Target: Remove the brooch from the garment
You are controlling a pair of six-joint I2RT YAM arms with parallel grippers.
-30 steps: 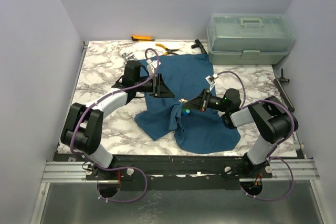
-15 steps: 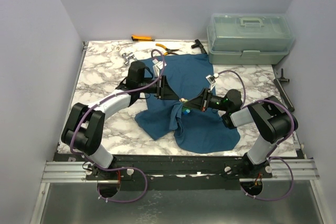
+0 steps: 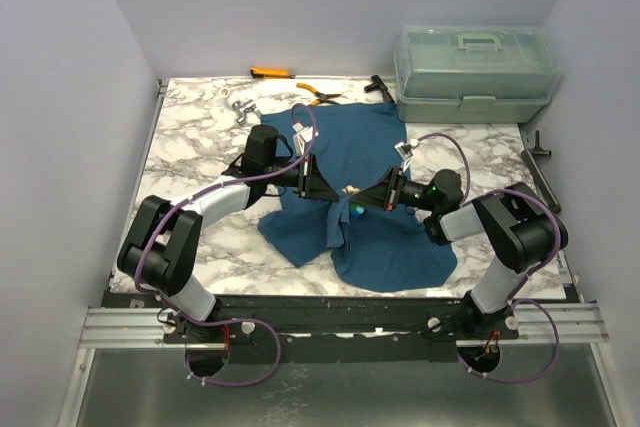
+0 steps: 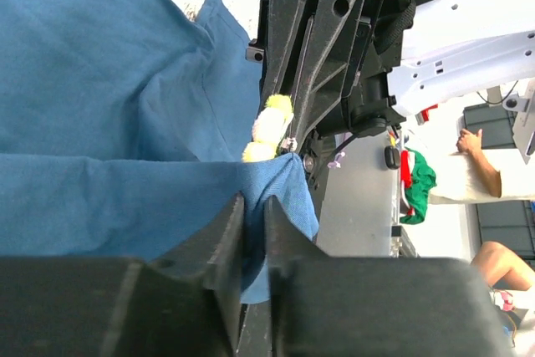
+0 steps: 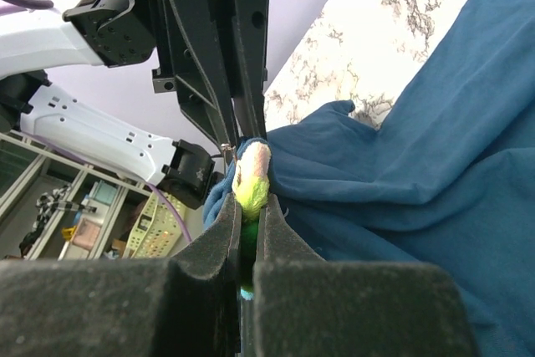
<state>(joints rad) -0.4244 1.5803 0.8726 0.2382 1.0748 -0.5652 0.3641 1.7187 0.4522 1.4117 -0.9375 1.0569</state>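
Teal cloth of the garment [image 4: 100,81] is pinched tight in the left gripper [image 4: 253,206]. The brooch [image 5: 252,175] sits just right of it, mid-scene, clamped in the right gripper [image 5: 248,208]. The grippers meet tip to tip on the left-right line, so separation likely runs along that axis.

A marble-patterned table [image 3: 190,137] carries a crumpled dark teal T-shirt [image 3: 400,247] at centre frame. A clear plastic toolbox [image 3: 475,72] sits at upper right. Orange-handled pliers [image 3: 322,97], an orange-handled tool [image 3: 270,73], a black tool [image 3: 378,87] and a small metal piece [image 3: 240,109] lie along the top edge.
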